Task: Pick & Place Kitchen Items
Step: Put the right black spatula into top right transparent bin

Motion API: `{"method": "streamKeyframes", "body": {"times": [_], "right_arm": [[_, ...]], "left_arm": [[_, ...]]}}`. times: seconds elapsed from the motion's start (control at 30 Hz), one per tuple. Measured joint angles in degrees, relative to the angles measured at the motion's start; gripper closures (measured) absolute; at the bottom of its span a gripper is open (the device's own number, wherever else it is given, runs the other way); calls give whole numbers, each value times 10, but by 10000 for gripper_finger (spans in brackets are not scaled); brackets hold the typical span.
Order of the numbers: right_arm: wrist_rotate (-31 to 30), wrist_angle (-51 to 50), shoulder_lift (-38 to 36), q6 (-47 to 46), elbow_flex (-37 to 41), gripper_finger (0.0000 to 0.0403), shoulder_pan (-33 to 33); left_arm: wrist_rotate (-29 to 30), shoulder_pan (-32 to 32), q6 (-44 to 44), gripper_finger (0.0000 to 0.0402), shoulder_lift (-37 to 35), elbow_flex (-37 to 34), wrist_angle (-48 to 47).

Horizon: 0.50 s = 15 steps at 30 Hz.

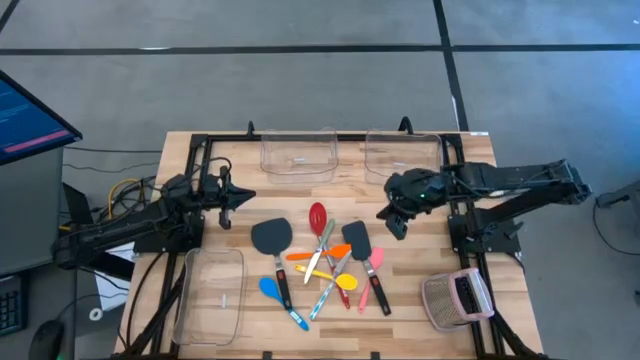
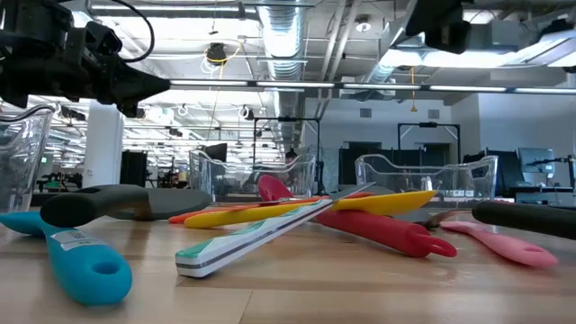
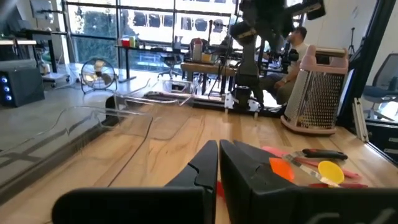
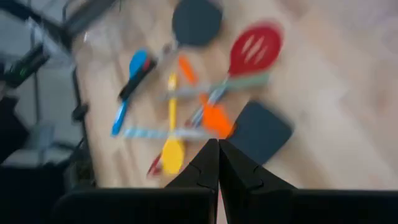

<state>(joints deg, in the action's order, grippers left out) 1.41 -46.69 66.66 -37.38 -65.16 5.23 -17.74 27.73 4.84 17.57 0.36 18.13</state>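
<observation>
Several kitchen utensils lie in a crossed pile at the table's middle: a red slotted spoon [image 1: 317, 215], two black turners [image 1: 271, 236] [image 1: 357, 238], an orange spatula [image 1: 335, 254], a yellow spoon [image 1: 345, 281], a blue spoon [image 1: 272, 290], a pink spatula [image 1: 377, 280] and pale cutlery [image 1: 322, 248]. My left gripper [image 1: 248, 196] is shut and empty, left of the pile; its shut fingers show in the left wrist view [image 3: 217, 163]. My right gripper [image 1: 392, 222] is shut and empty, above the table just right of the pile; the right wrist view [image 4: 217, 163] looks down on the utensils.
Two clear bins [image 1: 298, 152] [image 1: 402, 153] stand at the far edge and a third [image 1: 212, 295] at the near left. A grey mesh grater with a pink part [image 1: 458, 297] stands at the near right. A monitor [image 1: 30, 115] stands left of the table.
</observation>
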Motion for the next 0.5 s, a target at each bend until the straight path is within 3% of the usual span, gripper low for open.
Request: {"method": "streamKeyframes", "body": {"times": [0.23, 0.5], "right_arm": [[126, -12, 55, -99, -13, 403, 0], [140, -30, 100, -137, -12, 403, 18]], "left_arm": [[0, 0, 0, 394, 10, 0, 4], [3, 0, 0, 394, 13, 0, 9]]}}
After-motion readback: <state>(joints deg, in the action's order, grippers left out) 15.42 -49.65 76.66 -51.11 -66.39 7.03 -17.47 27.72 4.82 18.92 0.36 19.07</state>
